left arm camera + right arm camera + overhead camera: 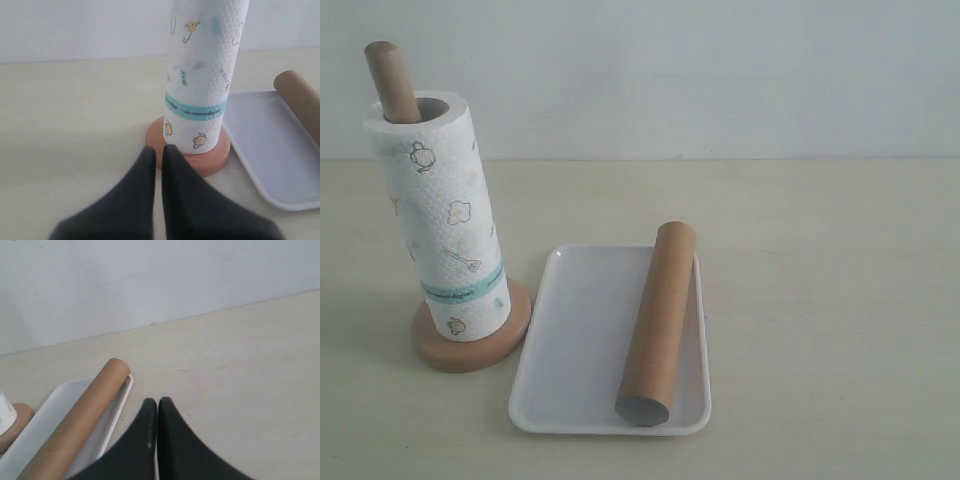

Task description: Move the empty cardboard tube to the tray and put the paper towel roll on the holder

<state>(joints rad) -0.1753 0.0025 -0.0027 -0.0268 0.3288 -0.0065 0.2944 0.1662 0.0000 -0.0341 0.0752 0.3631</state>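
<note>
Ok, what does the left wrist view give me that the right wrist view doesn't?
Left wrist only: most of the paper towel roll with its prints and teal band, standing upright on the holder disc base, and the left tool, shut, just short of that base.

Right wrist only: the right tool, shut over bare table, and nearly the full length of the cardboard tube lying along one side of the tray.

Both: the tray, the tube, the holder's base and a bit of the roll's lower end, though the right wrist view catches only an edge of the base.
</note>
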